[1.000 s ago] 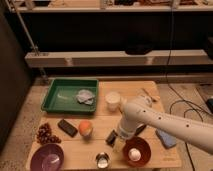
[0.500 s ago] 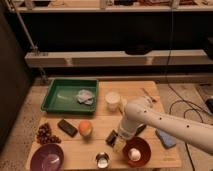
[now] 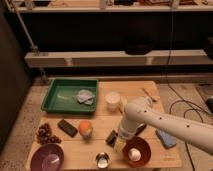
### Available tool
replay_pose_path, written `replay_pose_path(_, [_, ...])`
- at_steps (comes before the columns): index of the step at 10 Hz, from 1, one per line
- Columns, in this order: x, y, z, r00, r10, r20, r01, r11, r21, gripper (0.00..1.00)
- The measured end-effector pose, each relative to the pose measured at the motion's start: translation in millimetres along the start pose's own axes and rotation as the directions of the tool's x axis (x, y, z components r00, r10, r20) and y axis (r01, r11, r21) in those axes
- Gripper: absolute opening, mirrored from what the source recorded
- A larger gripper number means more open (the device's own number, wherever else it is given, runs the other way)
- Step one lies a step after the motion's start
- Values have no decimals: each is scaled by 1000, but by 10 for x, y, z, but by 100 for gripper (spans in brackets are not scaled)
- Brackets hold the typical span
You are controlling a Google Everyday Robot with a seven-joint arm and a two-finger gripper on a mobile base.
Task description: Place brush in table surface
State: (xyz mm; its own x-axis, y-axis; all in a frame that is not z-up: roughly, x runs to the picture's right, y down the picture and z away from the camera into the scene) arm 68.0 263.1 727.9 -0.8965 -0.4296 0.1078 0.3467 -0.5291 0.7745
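Observation:
The table surface [image 3: 150, 107] is a light tan plank top. My gripper [image 3: 119, 136] is low over its front middle, at the end of the white arm [image 3: 165, 125] that comes in from the right. A small dark piece with a paler end, which looks like the brush [image 3: 112, 137], shows at the gripper's tip, at or just above the wood. The gripper hides most of it, and I cannot tell whether it rests on the table.
A green tray [image 3: 55, 102] with a crumpled cloth is at back left. A white cup [image 3: 113, 101], black block [image 3: 67, 127], orange [image 3: 85, 128], grapes [image 3: 46, 134], purple bowl [image 3: 47, 157], metal cup [image 3: 102, 160], brown bowl with an egg [image 3: 142, 145] and blue sponge [image 3: 166, 139] surround the gripper.

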Motion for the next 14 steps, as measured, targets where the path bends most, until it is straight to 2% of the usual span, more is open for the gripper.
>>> replay_pose_path(11, [3, -4, -5, 1000, 0, 0, 0, 1000, 1, 62])
replay_pose_path(13, [31, -41, -113, 1000, -3, 4, 3, 1000, 4, 62])
replay_pose_path(14, [66, -74, -252, 1000, -3, 1, 3, 1000, 3, 62])
